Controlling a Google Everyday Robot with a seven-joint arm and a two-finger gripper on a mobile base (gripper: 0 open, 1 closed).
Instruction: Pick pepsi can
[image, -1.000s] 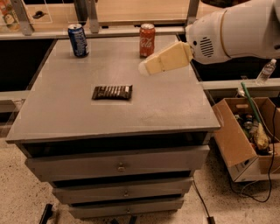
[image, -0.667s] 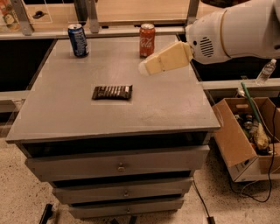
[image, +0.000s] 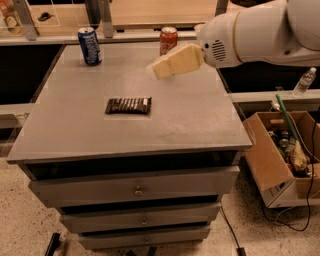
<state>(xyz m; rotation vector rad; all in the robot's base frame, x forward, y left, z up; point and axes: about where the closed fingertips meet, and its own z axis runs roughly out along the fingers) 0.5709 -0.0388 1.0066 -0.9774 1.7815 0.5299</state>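
The pepsi can (image: 90, 46), blue with white lettering and a silver top, stands upright at the back left of the grey cabinet top (image: 200, 125). My gripper (image: 157, 69), cream-coloured on a white arm reaching in from the right, hangs above the back middle of the top. It points left, is well to the right of the pepsi can, and holds nothing. A red can (image: 168, 40) stands at the back, just behind the gripper.
A dark chocolate bar (image: 128, 105) lies flat in the middle of the top. Drawers sit below the top. An open cardboard box (image: 280, 155) with clutter sits on the floor at the right. A water bottle (image: 304, 82) stands at the far right.
My gripper has moved a little to the left and towards the back, closer to the pepsi can. The cans and the bar have not moved.
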